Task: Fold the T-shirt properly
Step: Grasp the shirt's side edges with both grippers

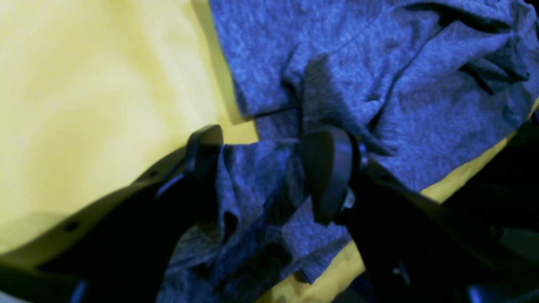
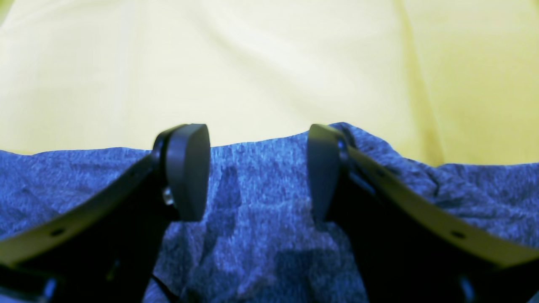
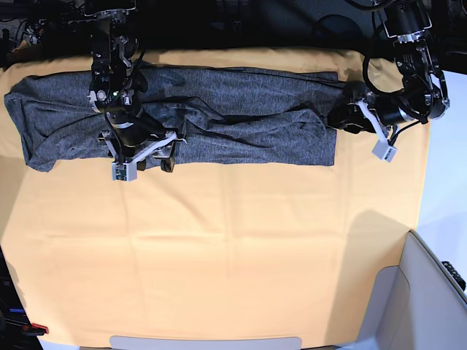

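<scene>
The dark grey T-shirt lies stretched out and wrinkled along the far side of the yellow-orange table cloth. My left gripper is at the shirt's right end. In the left wrist view this gripper stands open, its fingers wide apart with a bunched fold of the T-shirt between them. My right gripper is at the shirt's near edge, left of centre. Seen from the right wrist, that gripper is open low over the flat T-shirt hem, bare cloth beyond.
A pale grey bin stands at the near right corner. A white curved edge shows at the table's near side. Dark equipment and cables run along the far edge behind both arms.
</scene>
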Robot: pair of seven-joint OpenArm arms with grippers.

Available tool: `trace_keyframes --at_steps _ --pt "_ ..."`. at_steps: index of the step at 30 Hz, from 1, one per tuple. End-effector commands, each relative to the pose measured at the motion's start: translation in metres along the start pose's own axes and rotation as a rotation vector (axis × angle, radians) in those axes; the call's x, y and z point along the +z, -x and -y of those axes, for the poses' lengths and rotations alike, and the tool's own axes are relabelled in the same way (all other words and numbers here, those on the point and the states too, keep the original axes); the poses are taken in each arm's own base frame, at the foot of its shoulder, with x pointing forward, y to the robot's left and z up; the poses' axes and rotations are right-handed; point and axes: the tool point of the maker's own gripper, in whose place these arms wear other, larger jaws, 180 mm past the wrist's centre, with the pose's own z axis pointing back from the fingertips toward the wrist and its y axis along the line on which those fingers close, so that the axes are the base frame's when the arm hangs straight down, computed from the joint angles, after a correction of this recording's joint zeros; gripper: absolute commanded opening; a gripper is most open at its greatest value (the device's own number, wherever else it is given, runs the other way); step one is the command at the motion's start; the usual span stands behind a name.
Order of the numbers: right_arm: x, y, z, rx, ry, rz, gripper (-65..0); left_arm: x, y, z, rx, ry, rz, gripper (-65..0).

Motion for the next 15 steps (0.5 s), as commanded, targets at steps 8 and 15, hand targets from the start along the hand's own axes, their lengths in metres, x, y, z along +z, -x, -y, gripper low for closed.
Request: trace_keyframes --at_steps 8,15 --pt "0.001 -0.017 -0.003 0.007 -0.012 0.055 -28.6 -0.008 -0.005 0.012 -0.033 0.034 -0.007 -33.1" --pt "0.001 -0.017 -0.003 0.007 -0.012 0.054 -28.6 -0.022 0.010 0.012 0.035 0.069 -0.036 -33.1"
